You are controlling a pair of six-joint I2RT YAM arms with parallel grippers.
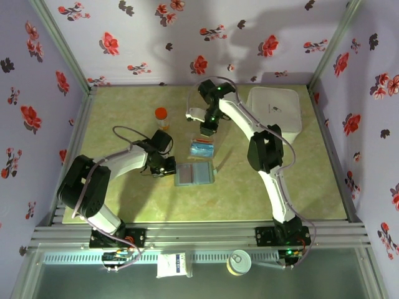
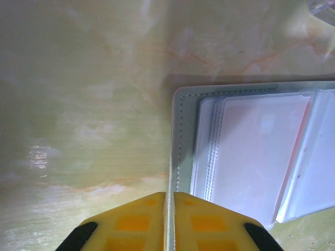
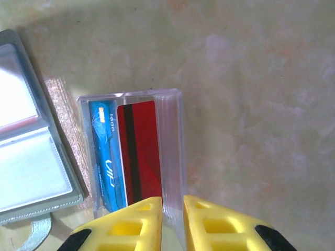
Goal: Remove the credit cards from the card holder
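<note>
The grey-blue card holder [image 1: 194,173] lies open flat on the table, its clear sleeves [image 2: 256,157] holding pale cards. My left gripper [image 1: 167,166] is slightly open at the holder's left edge [image 2: 180,136], the yellow fingertips [image 2: 168,209] straddling the stitched border. A blue credit card [image 3: 107,162] and a red one [image 3: 141,151] lie side by side in a clear plastic tray [image 3: 172,130] just beyond the holder [image 3: 31,167]. My right gripper [image 3: 172,209] hovers over the tray's right wall, jaws a narrow gap apart and holding nothing; from above it [image 1: 207,129] sits behind the tray [image 1: 202,148].
An orange-capped bottle [image 1: 161,117] stands at the back left of the green mat. A big white rounded box [image 1: 274,112] sits at the back right. A white packet [image 1: 174,265] and a can [image 1: 239,261] rest on the front rail.
</note>
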